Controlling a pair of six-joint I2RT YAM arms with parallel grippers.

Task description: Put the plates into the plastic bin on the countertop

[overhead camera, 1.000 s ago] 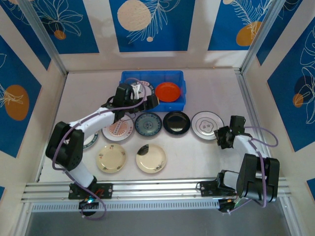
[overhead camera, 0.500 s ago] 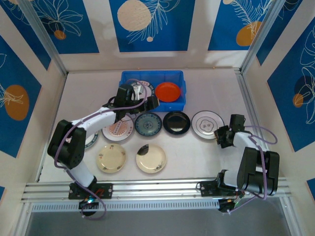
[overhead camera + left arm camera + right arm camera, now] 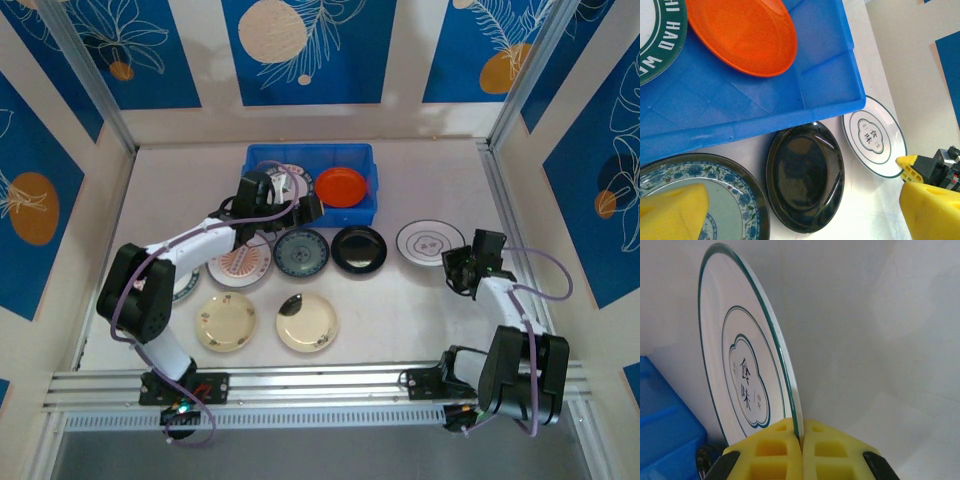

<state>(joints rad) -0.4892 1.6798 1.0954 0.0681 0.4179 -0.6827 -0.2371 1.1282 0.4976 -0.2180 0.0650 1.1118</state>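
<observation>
The right gripper (image 3: 458,268) is clamped on the near rim of a white plate (image 3: 430,240) with a dark edge. In the right wrist view its yellow pads (image 3: 772,450) meet on the thin rim with no gap, and the plate (image 3: 747,385) stands out ahead of them at a tilt, its printed face turned to the gripper's left. Whether the far edge touches the countertop (image 3: 400,330) I cannot tell.

The bin (image 3: 262,152) lies ahead and to the left of this gripper. A black plate (image 3: 359,249) sits between the held plate and a teal plate (image 3: 301,251).

The left gripper (image 3: 300,205) hangs with its jaws spread wide and nothing between them. It is over the bin's near wall (image 3: 740,125), and its yellow fingers (image 3: 670,212) frame the left wrist view. Below it are the teal plate (image 3: 727,187) and the black plate (image 3: 805,177). Ahead, inside the bin, lie an orange plate (image 3: 740,35) and a white plate with a green lettered rim (image 3: 660,45), side by side.

Behind the left gripper, nearer the bases, a pink-striped plate (image 3: 240,262) and two cream plates (image 3: 226,321) rest on the countertop (a further plate is mostly hidden under the arm).
</observation>
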